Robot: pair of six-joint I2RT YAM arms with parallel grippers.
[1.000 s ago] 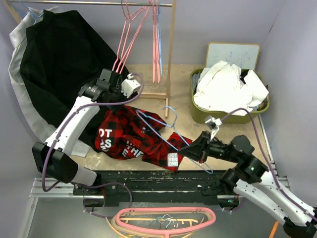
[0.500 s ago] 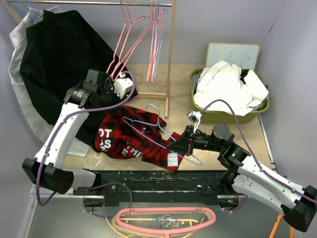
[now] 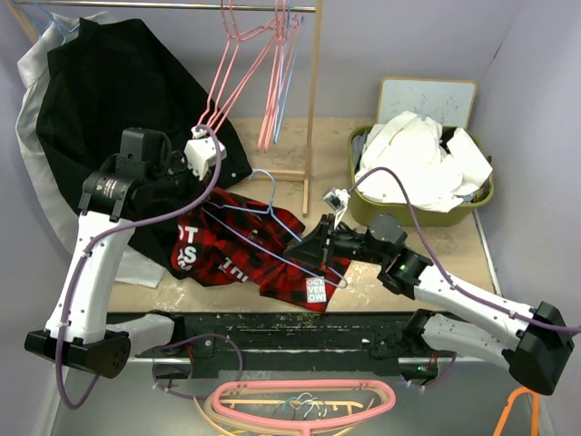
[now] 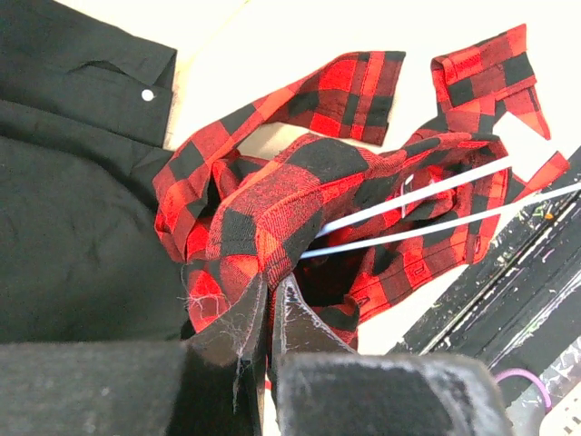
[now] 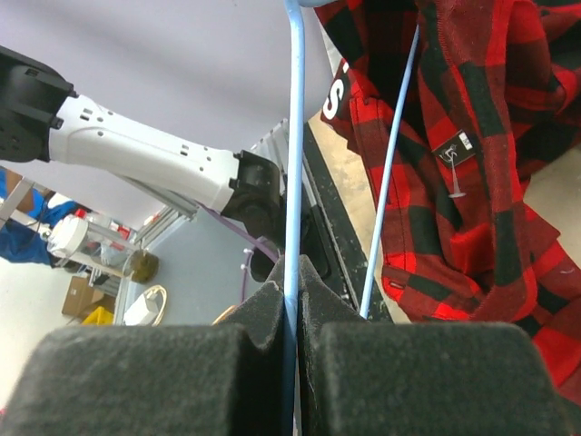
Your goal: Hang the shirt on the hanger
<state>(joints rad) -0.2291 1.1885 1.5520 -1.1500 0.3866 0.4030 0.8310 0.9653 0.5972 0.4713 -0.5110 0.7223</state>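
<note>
1. Both arms are sitting further toward 9 o'clock than a second ago. The right gripper (image 3: 307,250) is now carrying the thin light-blue wire hanger (image 3: 272,247) up across the plaid cloth, and the left arm's wrist is now hanging further back over the large plain black shirt (image 3: 109,100).
2. At the centre of the top view, the red-and-black buffalo-plaid flannel shirt with white block letters (image 3: 241,262) is lying crumpled on the tan table (image 3: 427,250). Its 9 o'clock edge is touching the black shirt.
3. The left gripper (image 4: 270,313) is pinching a raised fold of the plaid fabric, with its jaws pressing together and almost no gap between them.
4. The right gripper is clamping one wire of the hanger. In the right wrist view that wire is running straight up from between the closed pads (image 5: 263,313).
5. The hanger's hook is pointing toward 12 o'clock, just beside the wooden rack post (image 3: 313,109). In the left wrist view, two of its wires are passing into the bunched plaid near the pinched fold.
6. Thin pink hangers (image 3: 227,82) are dangling from the rail at 12 o'clock, tilting toward the left arm.
7. At 2 o'clock, an olive-green bin (image 3: 422,213) is holding a heap of white cloths (image 3: 418,159) well apart from the plaid shirt.
</note>
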